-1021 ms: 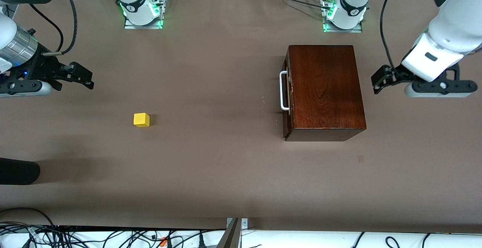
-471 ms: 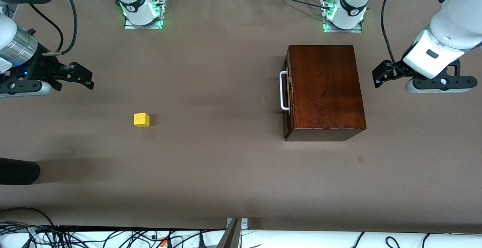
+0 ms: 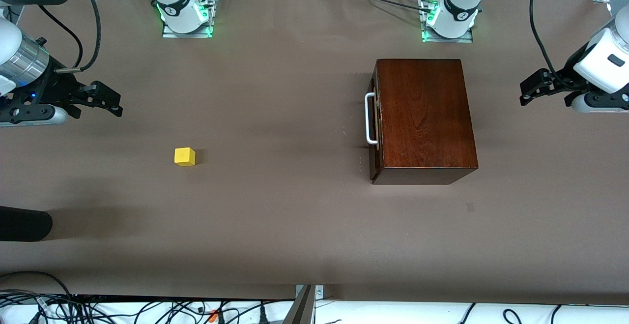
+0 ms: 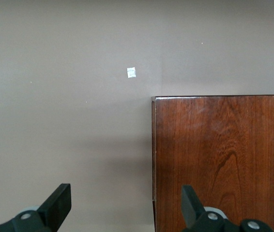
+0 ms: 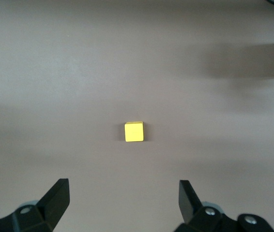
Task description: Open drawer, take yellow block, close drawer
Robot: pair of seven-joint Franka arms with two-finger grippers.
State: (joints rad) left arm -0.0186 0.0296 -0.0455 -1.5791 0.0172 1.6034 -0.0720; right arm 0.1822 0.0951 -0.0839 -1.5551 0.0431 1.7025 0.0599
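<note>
Front view puts the left gripper [image 3: 529, 90] up in the air over bare table at the left arm's end, clear of the dark-wood box [image 3: 422, 117]; its fingers stand spread wide with nothing between them. In the left wrist view the same spread shows: one fingertip [image 4: 59, 203] hangs over brown table, the other over the box top [image 4: 219, 154], and the box's edge runs between them. A small pale square mark [image 4: 131, 72] lies on the table cover near the box corner; no writing can be made out on it.

The right gripper [image 3: 110, 103] hangs over the table at the right arm's end, fingers also spread and empty. Its wrist view shows the yellow block [image 5: 133, 131] sitting alone on the brown cover, centred ahead of the two open fingertips [image 5: 57, 198] and well apart from them.

On the table, the yellow block [image 3: 185, 157] rests toward the right arm's end, nearer the front camera than the right gripper and well apart from the box. The drawer [image 3: 374, 122] is shut flush in the box, its front facing the right arm's end, with the white U-shaped handle [image 3: 369, 118] standing out from it. Each arm base [image 3: 184, 12] carries a small round logo on a dark band, too small to read, and glows green at its foot.
</note>
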